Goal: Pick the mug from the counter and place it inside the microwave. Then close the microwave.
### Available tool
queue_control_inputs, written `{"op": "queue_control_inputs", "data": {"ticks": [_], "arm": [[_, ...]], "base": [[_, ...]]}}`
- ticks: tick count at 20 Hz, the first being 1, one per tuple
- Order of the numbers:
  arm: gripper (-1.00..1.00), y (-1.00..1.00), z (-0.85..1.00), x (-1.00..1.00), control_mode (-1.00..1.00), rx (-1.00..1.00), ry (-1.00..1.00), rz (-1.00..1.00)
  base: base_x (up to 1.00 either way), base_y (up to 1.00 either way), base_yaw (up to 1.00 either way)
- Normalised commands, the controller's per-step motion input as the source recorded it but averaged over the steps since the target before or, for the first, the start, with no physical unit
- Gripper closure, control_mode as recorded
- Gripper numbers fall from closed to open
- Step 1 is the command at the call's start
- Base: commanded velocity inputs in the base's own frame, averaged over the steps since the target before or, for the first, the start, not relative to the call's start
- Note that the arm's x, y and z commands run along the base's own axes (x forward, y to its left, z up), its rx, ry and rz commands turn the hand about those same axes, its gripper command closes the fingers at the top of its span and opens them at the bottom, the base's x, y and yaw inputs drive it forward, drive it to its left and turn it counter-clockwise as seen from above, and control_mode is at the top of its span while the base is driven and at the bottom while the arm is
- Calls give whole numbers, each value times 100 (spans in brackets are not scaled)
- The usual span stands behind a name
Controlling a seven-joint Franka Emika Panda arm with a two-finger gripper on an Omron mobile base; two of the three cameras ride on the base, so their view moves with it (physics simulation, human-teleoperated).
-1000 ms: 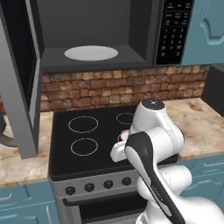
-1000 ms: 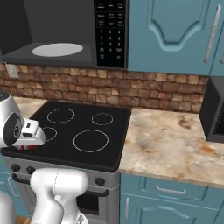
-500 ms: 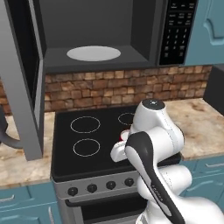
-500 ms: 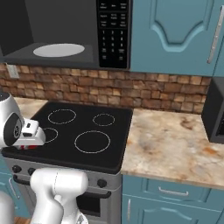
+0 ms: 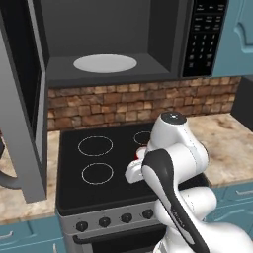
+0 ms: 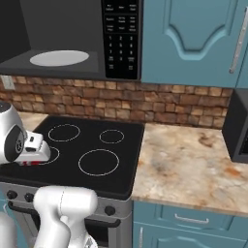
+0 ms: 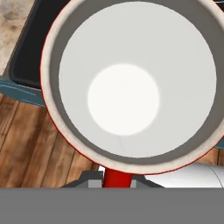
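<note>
The hand view looks straight down into the red mug [image 7: 127,92], with its white inside facing me. My gripper [image 7: 117,181] is shut on the mug's red handle at the bottom of that view. Beneath the mug lie the stove's front edge and the wooden floor. A red sliver of the mug [image 5: 141,149] peeks out beside my white hand, low over the stovetop's front right. Another red sliver of the mug [image 6: 30,163] shows under the hand. The microwave [image 5: 113,74] hangs open above, with its white turntable [image 5: 105,63] bare. Its door [image 5: 22,99] swings out at the left.
The black stovetop [image 6: 92,145] with white rings sits under the microwave. Speckled counter [image 6: 189,164] runs to its right, where a small black oven [image 6: 240,128] stands. The keypad panel [image 6: 121,38] sits right of the cavity. Teal cabinets [image 6: 193,38] hang above.
The whole picture has shifted a little, so the base has moved slightly. The arm keeps its pose with the mug still in its grip.
</note>
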Motion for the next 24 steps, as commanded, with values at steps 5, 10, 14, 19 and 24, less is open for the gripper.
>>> {"op": "queue_control_inputs", "data": {"ticks": [5,10,14,19,24], "arm": [[100,0,0,0,100,0,0,0],[100,0,0,0,100,0,0,0],[100,0,0,0,100,0,0,0],[100,0,0,0,100,0,0,0],[100,0,0,0,100,0,0,0]], "base": [[17,22,-4],[-17,39,0],[-20,44,0],[0,9,0],[0,0,0]]}}
